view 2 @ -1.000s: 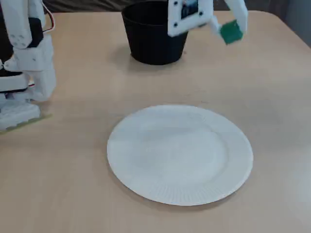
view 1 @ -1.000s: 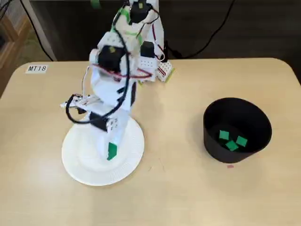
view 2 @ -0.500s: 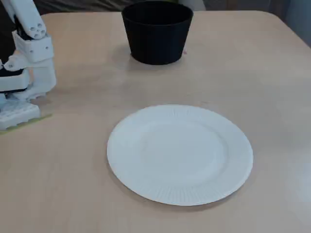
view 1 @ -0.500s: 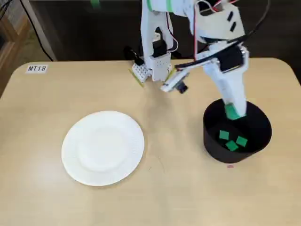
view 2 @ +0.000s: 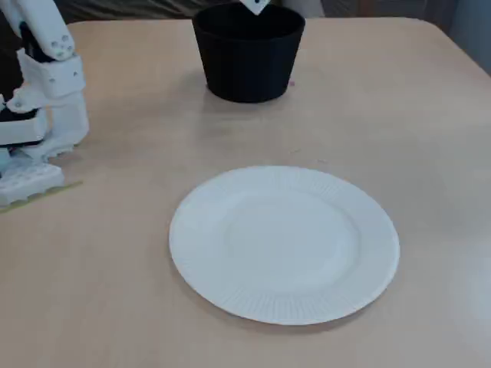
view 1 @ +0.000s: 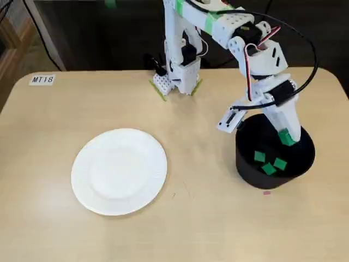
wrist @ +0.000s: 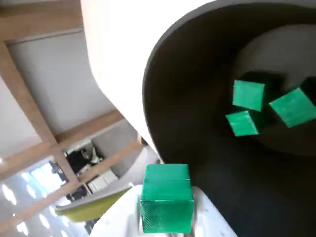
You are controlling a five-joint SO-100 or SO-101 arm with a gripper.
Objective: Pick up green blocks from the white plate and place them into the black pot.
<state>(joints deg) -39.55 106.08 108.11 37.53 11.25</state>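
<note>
The held block (wrist: 166,205) is close to a cube, so it has no clear long axis; in the wrist view it looks only slightly taller than wide. One flat, finely ribbed face is turned square to that camera. The smoother face above it points toward the mouth of the pot (wrist: 163,98). In a fixed view the held block (view 1: 285,137) sits tilted, following the slope of the fingers. It is bright green with sharp edges.

The gripper (wrist: 167,219) is clamped on it: white fingers (wrist: 210,215) show on either side of the block's lower part, touching it. The block sits at the very tip of the gripper (view 1: 288,138), which hangs over the right part of the pot (view 1: 245,164), just inside the rim and above its floor.

Three loose blocks (view 1: 268,164) lie close together on the pot's floor, to the left of the held one and nearer the camera. In the wrist view the loose blocks (wrist: 248,95) are turned at different angles.

The white plate (view 1: 119,171) lies well apart to the left on the table (view 1: 207,218), and a label (view 1: 42,79) is at the far left corner. In a fixed view the plate (view 2: 284,244) is near, the pot (view 2: 248,54) is far, and the arm base (view 2: 42,100) stands at the left.
</note>
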